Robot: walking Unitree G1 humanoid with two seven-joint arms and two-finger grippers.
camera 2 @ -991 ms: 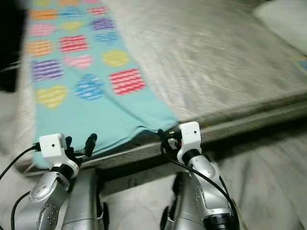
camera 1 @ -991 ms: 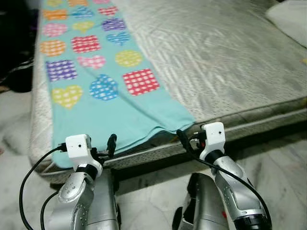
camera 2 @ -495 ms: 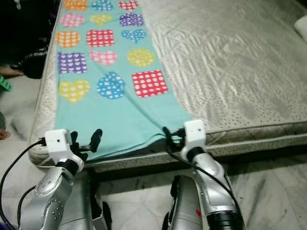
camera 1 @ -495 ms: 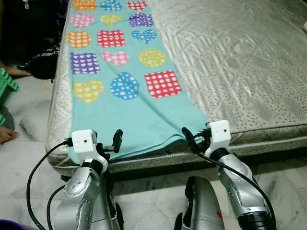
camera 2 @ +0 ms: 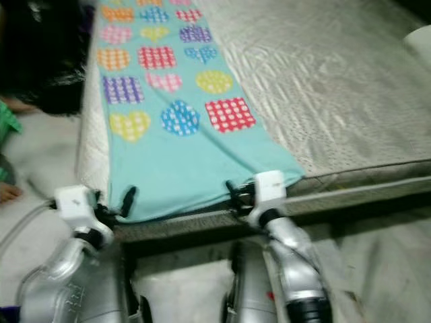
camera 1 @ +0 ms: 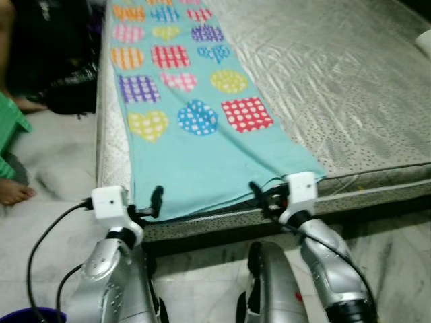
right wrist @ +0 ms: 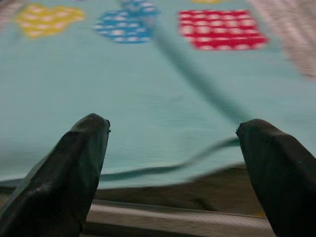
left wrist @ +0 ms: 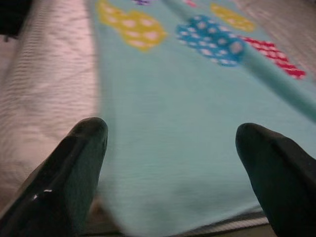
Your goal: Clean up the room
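Note:
A teal blanket [camera 1: 202, 134] printed with coloured hearts, squares and circles lies in a long strip along the left side of the grey mattress [camera 1: 337, 87]. Its near hem hangs just over the mattress's front edge. My left gripper [camera 1: 145, 205] is held open at the hem's left corner, with the cloth between and beyond its black fingers [left wrist: 79, 163]. At the hem's right corner my right gripper [camera 1: 268, 196] is open too, its fingers [right wrist: 74, 168] wide apart, just short of a slightly lifted fold of the hem [right wrist: 207, 153].
A person's bare foot [camera 1: 13, 192] and a green thing [camera 1: 10, 134] are on the marble floor at the left. A dark bundle [camera 1: 67, 94] sits beside the mattress. A purple rim [camera 1: 27, 315] shows at the bottom left, a white pillow [camera 1: 424, 42] at the far right.
The whole picture has shifted as the camera moved, bringing more floor at the left into sight. Both grippers stay open at the blanket's near hem.

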